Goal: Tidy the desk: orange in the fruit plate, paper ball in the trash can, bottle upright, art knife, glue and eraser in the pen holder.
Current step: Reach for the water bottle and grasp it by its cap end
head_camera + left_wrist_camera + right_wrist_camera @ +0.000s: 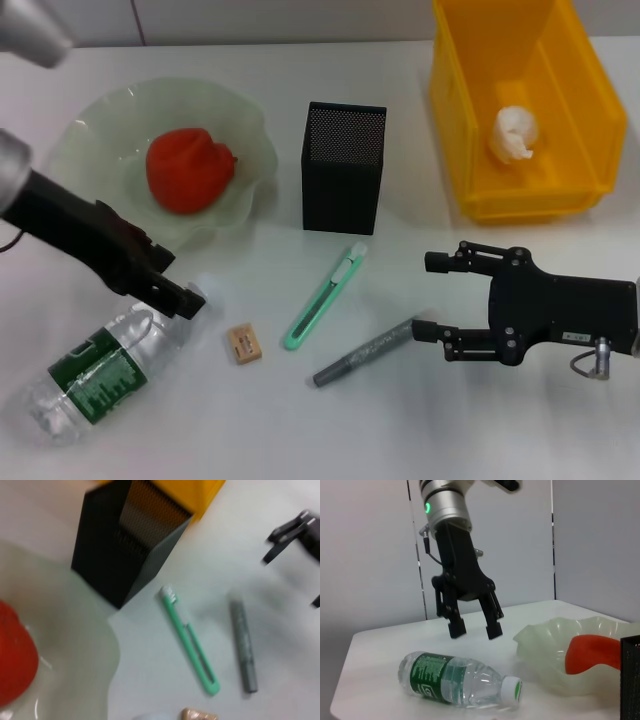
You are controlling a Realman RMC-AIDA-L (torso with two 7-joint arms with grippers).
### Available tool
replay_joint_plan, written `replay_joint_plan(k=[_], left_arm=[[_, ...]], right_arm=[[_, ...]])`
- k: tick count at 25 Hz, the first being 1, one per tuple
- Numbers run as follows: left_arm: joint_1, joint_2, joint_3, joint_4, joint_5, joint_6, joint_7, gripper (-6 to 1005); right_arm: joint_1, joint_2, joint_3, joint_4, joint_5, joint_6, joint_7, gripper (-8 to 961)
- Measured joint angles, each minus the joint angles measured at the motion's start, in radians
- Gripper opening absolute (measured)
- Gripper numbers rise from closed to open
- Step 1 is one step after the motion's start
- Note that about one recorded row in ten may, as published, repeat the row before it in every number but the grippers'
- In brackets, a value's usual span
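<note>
Bottle (95, 373) is lying flat near the desk's front-left corner, long axis running diagonally, cap pointing toward the plate (245, 190). Left gripper (474, 628) hangs right above its neck, fingers spread, holding nothing. Right gripper (440, 295) is open by the glue (365, 352).

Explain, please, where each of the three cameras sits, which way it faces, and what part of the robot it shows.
Head view: on the head, looking down at the desk; shows the open left gripper above the lying bottle and the open right gripper by the glue.
Left wrist view: on the left arm, facing the pen holder, art knife and glue; only the right gripper shows.
Right wrist view: low on the right arm, facing across to the left gripper and bottle.
All share the fruit plate.
</note>
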Motion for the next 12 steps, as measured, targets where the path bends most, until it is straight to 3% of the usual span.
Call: replay_joint_plan(k=[1, 2, 3, 7, 12], left_arm=[[0.0, 0.0, 0.0, 0.0, 0.0, 0.0, 0.0, 811], [-0.033, -0.017, 0.033, -0.003, 0.064, -0.009, -0.041, 811], [-0.065, -0.027, 0.118, -0.017, 0.118, -0.054, -0.133, 811], [-0.071, -0.026, 0.22, -0.026, 0.13, -0.121, -0.219, 811], [-0.081, -0.027, 0.242, -0.055, 0.162, -0.136, -0.238, 811]], right_arm=[[0.0, 0.0, -0.001, 0.0, -0.001, 0.001, -0.001, 795], [-0.001, 0.0, -0.001, -0.001, -0.001, 0.002, -0.001, 795], [-0.002, 0.0, -0.001, -0.001, -0.002, 0.004, -0.001, 795], [-0.003, 0.0, -0.001, -0.001, -0.006, 0.005, -0.002, 795], [-0.003, 0.0, 0.001, 0.0, -0.007, 0.004, -0.003, 795]])
